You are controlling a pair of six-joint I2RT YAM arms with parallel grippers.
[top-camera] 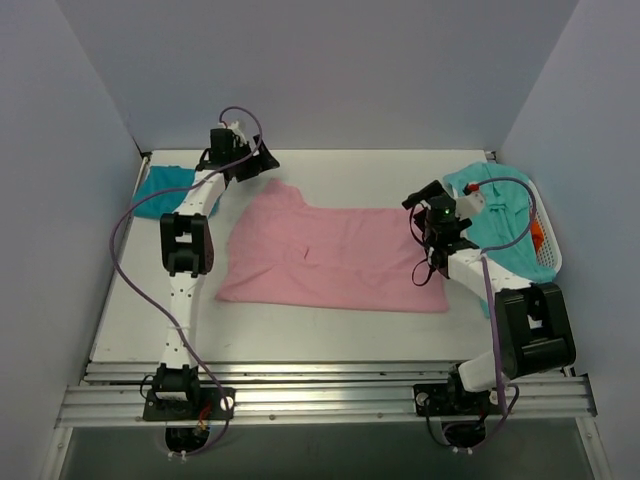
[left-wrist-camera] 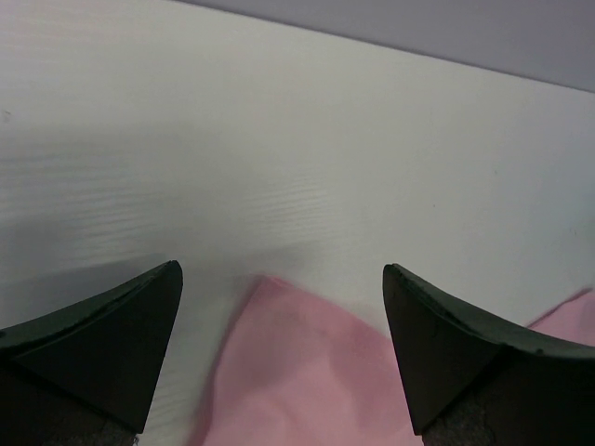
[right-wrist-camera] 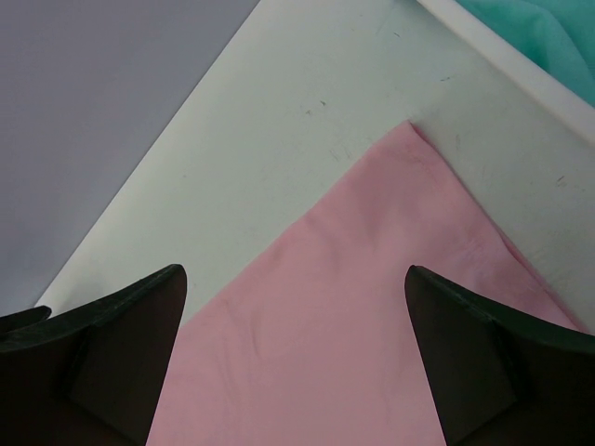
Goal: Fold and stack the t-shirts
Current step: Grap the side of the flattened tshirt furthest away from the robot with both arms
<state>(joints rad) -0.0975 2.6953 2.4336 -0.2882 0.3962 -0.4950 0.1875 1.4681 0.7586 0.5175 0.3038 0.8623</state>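
While wide open and empty, left end effector (left-wrist-camera: 281, 268) and right end effector (right-wrist-camera: 295, 269) near pink t-shirt (top-camera: 330, 255) corners

Soft, even light fills the overhead view; the white bench (top-camera: 330, 180) is evenly bright and shadows by the arms (top-camera: 185, 245) are faint. In the wrist views the dark end effector fingers (left-wrist-camera: 102, 353) at 5 and 7 o'clock show little detail, and the left view has a broad grey shadow toward 9 o'clock.

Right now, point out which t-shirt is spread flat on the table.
The pink t-shirt, at centre; the teal one is folded far left, the aqua one sits in the basket.
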